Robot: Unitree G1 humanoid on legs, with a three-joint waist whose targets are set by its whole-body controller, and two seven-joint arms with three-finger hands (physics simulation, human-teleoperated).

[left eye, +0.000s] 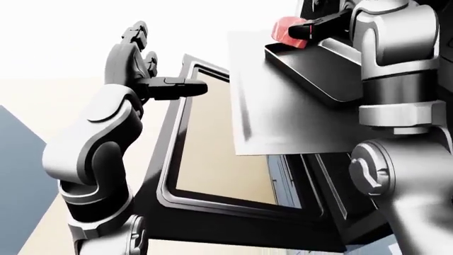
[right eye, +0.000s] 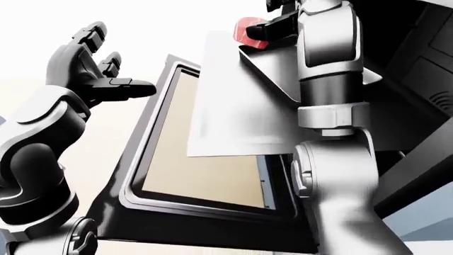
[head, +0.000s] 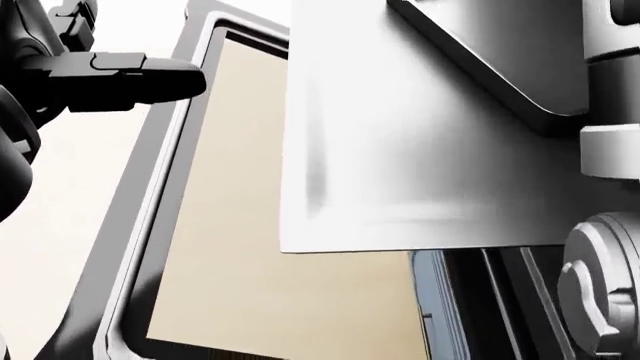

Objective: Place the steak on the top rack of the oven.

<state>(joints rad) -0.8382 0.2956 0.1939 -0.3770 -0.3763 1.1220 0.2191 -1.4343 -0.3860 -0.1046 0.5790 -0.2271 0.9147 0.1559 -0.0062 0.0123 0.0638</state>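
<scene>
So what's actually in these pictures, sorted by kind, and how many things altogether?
Red steak: 1
Silver tray pulled out above the door: 1
Dark pan on the tray: 1
Open oven door with tan window: 1
Robot hands, left hand and right hand: 2
Total: 6
</scene>
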